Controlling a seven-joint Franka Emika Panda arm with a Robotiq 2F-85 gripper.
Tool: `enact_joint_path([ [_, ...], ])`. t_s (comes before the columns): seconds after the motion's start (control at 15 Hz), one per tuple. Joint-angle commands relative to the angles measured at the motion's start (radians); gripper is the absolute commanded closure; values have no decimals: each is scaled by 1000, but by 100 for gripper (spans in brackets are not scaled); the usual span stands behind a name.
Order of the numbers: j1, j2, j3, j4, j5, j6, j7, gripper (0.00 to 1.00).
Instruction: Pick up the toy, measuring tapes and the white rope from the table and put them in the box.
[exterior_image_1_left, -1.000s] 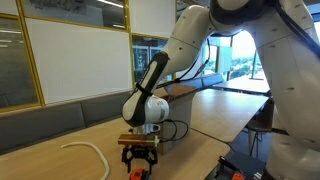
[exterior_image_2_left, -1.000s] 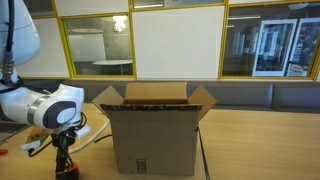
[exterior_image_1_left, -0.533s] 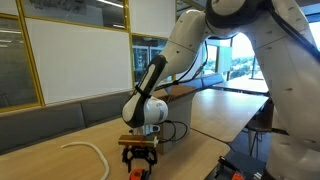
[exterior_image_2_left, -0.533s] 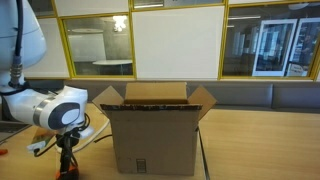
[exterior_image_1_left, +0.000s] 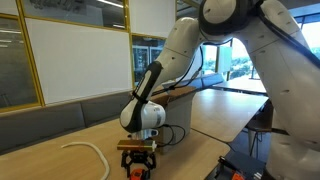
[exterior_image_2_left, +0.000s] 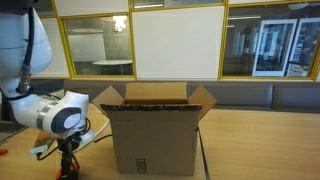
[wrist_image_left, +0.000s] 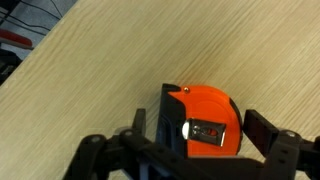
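Observation:
An orange and black measuring tape (wrist_image_left: 205, 120) lies on the wooden table (wrist_image_left: 90, 80). My gripper (wrist_image_left: 200, 130) is open and straddles it, one finger on each side, with small gaps showing. In both exterior views the gripper (exterior_image_1_left: 138, 160) (exterior_image_2_left: 68, 166) hangs slightly tilted just over the tape (exterior_image_1_left: 137, 173). The white rope (exterior_image_1_left: 90, 151) curves on the table beside the gripper. The open cardboard box (exterior_image_2_left: 155, 130) stands next to the gripper. No toy is visible.
A bench and glass walls with yellow frames run behind the table. A black and red object (exterior_image_1_left: 236, 171) sits past the table's edge. A small red item (exterior_image_2_left: 3, 152) lies at the left edge of one exterior view.
The arm has sunk a little lower over the orange measuring tape. The tape, rope and box have not moved.

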Motion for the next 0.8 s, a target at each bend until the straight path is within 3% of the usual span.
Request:
enact_joint_path([
  [0.0, 9, 45, -6, 51, 5, -7, -24, 0],
  [0.47, 11, 73, -9, 68, 4, -6, -41, 2],
  [0.53, 13, 74, -12, 68, 1, -6, -41, 26],
  [0.67, 14, 77, -13, 70, -1, -6, -43, 30],
  [0.73, 14, 76, -13, 72, -1, -6, -45, 37],
])
